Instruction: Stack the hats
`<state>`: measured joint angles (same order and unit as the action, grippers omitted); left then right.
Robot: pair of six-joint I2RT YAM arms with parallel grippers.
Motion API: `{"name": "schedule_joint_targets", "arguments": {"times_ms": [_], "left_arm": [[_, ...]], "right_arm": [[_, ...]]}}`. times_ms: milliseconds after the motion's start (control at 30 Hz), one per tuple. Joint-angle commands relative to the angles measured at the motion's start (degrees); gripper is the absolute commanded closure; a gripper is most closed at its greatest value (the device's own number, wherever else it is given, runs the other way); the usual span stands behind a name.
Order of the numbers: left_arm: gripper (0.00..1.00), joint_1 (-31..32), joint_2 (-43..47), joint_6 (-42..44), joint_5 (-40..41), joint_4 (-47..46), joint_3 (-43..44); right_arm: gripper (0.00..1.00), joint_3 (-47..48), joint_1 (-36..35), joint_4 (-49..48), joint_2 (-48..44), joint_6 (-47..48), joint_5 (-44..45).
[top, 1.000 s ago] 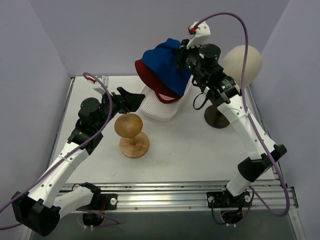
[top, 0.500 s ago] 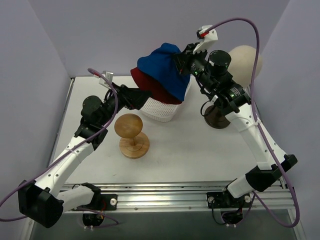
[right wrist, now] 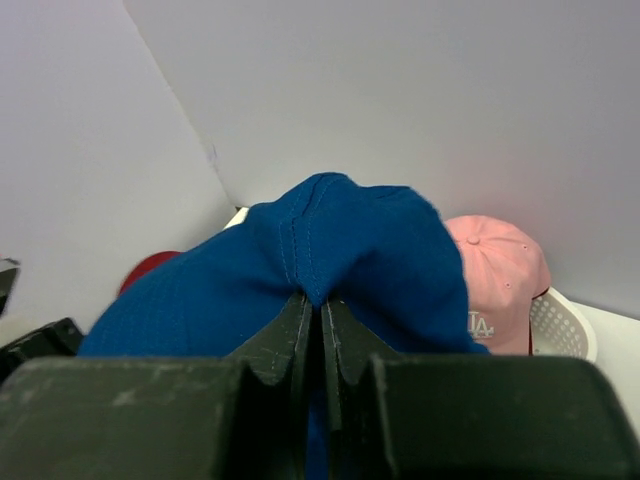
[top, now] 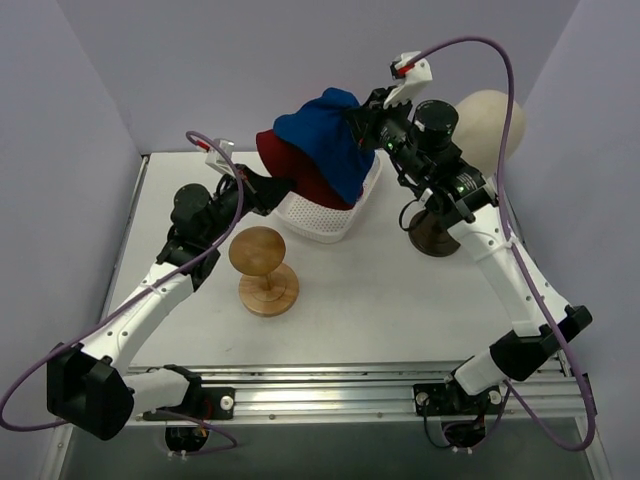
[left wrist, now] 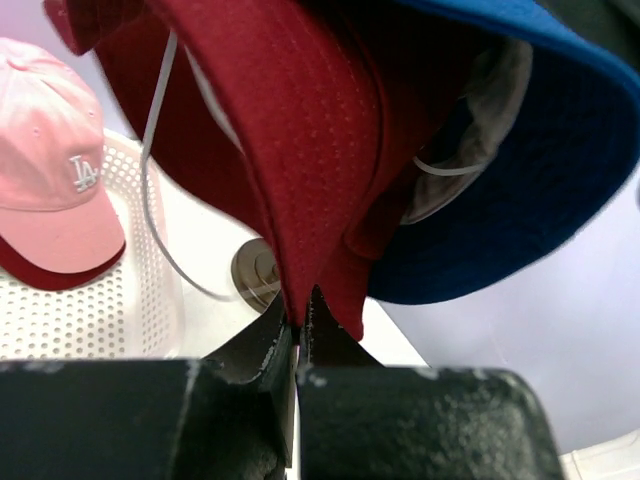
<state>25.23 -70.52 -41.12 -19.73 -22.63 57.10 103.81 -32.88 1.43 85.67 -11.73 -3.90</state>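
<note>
Above the basket [top: 318, 222], overhead, the blue hat [top: 325, 140] hangs from the right tool [top: 362, 118], red cap [top: 288, 165] nested under it. Left wrist: left tool [left wrist: 300, 303] clamped on the red cap's edge; pink cap [left wrist: 50, 180] lies in the basket. Right wrist: tool pinches the crown fold; light, floppy cloth, likely surest gripped at seams.

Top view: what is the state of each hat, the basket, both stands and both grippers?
blue bucket hat: raised, pinched at the crown
dark red cap: hanging under it, edge pinched
pink cap: lying in the basket
basket: upright on the table
left gripper: shut on the dark red cap
right gripper: shut on the blue bucket hat
mannequin head: bare
wooden stand: upright, bare
</note>
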Motion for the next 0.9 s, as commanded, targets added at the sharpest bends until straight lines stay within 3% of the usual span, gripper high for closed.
{"name": "schedule_joint_targets", "arguments": {"times_ms": [0,200,633,867], "left_arm": [[0.98,-2.37,4.33,0.96,0.57,1.18,0.91],[0.98,-4.23,8.03,1.92,-1.36,5.49,2.04],[0.98,-5.9,4.34,2.54,-6.64,10.68,10.22],[0.98,-5.9,7.23,6.32,-2.27,15.07,8.12]], "right_arm": [[1.0,1.31,2.2,-4.86,1.78,1.09,1.88],[1.0,2.8,6.42,-5.83,6.79,-1.1,-1.02],[1.0,6.14,7.75,-5.47,19.0,1.26,2.4],[1.0,6.32,7.75,-4.16,25.77,3.2,3.2]]}}
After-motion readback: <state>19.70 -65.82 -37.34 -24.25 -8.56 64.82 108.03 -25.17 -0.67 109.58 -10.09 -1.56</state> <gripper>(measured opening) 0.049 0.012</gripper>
